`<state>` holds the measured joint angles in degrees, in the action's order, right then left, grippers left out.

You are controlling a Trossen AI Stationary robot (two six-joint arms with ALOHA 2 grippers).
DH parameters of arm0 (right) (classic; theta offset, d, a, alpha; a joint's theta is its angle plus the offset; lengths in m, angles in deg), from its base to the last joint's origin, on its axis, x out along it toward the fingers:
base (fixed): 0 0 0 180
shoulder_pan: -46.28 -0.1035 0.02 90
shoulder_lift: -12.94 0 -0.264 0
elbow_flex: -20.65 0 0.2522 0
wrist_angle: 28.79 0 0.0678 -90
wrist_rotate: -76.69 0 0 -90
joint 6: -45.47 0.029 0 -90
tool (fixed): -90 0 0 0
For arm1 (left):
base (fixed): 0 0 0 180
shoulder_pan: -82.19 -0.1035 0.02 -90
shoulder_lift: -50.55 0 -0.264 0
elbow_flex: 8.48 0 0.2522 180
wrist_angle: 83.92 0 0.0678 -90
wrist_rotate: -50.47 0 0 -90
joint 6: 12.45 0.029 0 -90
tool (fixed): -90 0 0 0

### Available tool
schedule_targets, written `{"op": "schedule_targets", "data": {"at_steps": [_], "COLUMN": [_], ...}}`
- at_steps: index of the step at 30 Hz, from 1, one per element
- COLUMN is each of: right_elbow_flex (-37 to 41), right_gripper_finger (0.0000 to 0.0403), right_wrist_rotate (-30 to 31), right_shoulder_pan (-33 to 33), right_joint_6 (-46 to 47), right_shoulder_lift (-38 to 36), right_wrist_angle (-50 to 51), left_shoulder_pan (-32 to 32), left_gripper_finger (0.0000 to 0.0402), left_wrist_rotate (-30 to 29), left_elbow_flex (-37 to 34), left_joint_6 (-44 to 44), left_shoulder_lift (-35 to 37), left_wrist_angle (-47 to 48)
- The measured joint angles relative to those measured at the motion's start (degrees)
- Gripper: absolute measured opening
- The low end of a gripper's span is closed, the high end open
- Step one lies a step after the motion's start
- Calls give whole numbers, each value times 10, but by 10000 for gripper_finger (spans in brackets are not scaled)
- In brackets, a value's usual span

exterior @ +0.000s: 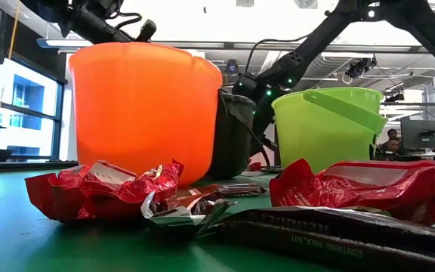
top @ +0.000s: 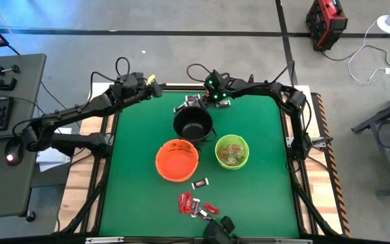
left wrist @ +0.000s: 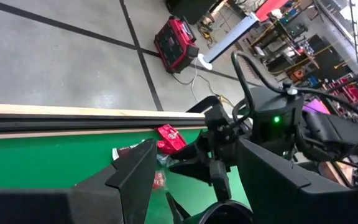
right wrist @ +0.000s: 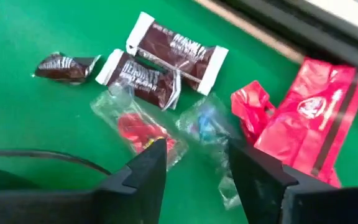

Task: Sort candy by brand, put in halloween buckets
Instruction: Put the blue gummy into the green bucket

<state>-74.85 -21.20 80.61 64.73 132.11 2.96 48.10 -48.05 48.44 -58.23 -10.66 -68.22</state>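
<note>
Right gripper (right wrist: 194,165) hovers with jaws apart, empty, over the far-edge candy pile behind the black bucket (top: 193,123). Clear-wrapped sweet (right wrist: 143,129) sits just below: light, crinkly, slippery; pinch across its middle. Left gripper (left wrist: 194,180) waits nearby, part open.
</note>
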Motion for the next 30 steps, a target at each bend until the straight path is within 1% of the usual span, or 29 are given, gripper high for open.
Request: {"op": "schedule_targets", "data": {"at_steps": [7, 15, 25, 28, 30], "right_elbow_flex": [-25, -31, -33, -32, -32], "right_gripper_finger": [154, 154, 153, 141, 122], "right_wrist_rotate": [35, 32, 37, 50, 55], "right_shoulder_pan": [0, 0, -3, -4, -4], "right_joint_6": [-31, -89, -90, -93, -94], "right_shoulder_lift": [1, 2, 42, 42, 39], "right_wrist_angle": [50, 100, 93, 93, 89], "left_shoulder_pan": [0, 0, 0, 1, 1], "left_gripper_finger": [207, 207, 207, 207, 207], "left_wrist_rotate": [7, 9, 10, 17, 20], "left_elbow_flex": [0, 0, 0, 0, 0], "left_joint_6": [12, 25, 29, 29, 29], "left_shoulder_lift": [0, 0, 0, 0, 0], "left_wrist_angle": [0, 0, 0, 0, 0]}}
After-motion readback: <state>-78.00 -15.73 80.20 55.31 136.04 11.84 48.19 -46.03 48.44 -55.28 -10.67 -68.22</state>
